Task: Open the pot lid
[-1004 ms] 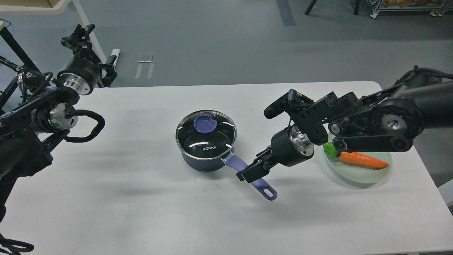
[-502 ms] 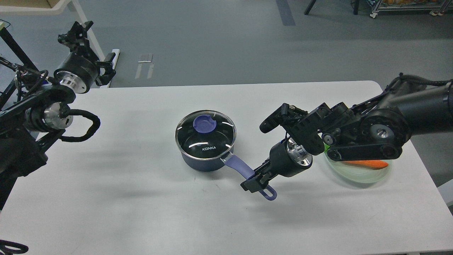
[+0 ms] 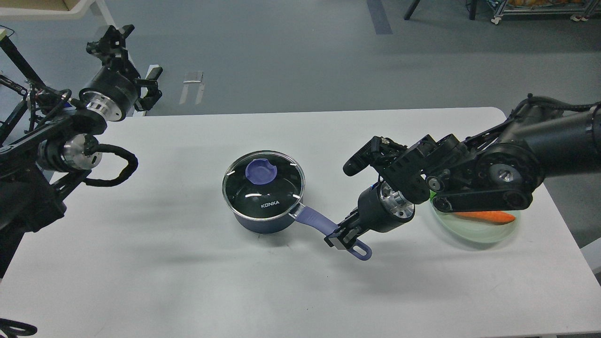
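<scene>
A dark blue pot [image 3: 257,222] stands mid-table with its glass lid [image 3: 277,190] seated on it. The lid has a blue knob [image 3: 259,171]. The pot's blue handle [image 3: 311,220] points to the front right. My right gripper [image 3: 340,236] is shut on the handle near its outer end, low over the table. My left gripper [image 3: 111,40] is raised beyond the table's far left corner, away from the pot; its fingers look spread and it holds nothing.
A pale green plate [image 3: 474,233] with a carrot [image 3: 486,216] sits at the right, partly behind my right arm. The white table [image 3: 188,281] ends close behind the pot's far side and at the right of the plate.
My right gripper has dropped onto the pot handle and closed on it. The pot has slid a little left and forward. My left gripper has shifted slightly right.
</scene>
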Robot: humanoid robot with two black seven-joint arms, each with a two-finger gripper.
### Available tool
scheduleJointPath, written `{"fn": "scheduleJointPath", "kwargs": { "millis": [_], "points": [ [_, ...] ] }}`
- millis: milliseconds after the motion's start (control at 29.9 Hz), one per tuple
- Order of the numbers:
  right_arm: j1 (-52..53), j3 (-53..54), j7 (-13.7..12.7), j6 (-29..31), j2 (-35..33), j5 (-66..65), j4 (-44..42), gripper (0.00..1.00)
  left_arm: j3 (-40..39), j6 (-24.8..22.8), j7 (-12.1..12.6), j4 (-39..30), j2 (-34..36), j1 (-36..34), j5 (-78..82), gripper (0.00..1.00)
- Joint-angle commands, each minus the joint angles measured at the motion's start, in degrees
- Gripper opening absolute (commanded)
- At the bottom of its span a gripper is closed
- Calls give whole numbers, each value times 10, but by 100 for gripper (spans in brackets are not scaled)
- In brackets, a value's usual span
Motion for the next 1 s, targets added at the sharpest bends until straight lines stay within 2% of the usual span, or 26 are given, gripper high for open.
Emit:
{"fn": "scheduleJointPath", "kwargs": {
  "millis": [0,134,368,535,636,803,970],
  "points": [
    [0,0,0,1,-1,0,0,24,0,5,-1,-21,-3,-11,81,100],
    [0,1,0,2,-2,1,0,24,0,5,-2,-57,-6,-25,241,100],
    [0,0,1,6,-8,0,0,20,0,7,-5,-142,-7,-23,646,99],
    [0,0,1,7,-8,0,-1,18,12,16,-10,-179,-8,-19,837,99],
    [1,-1,1,7,-9,0,-1,18,73,51,-10,-185,-6,-27,917,99],
    [4,-1,2,7,-9,-1,-1,18,181,157,-11,-180,-4,-43,1032,99],
    [4,0,2,7,-9,-1,-2,18,220,176,-10,-175,-4,-47,1043,99]
  ]
}}
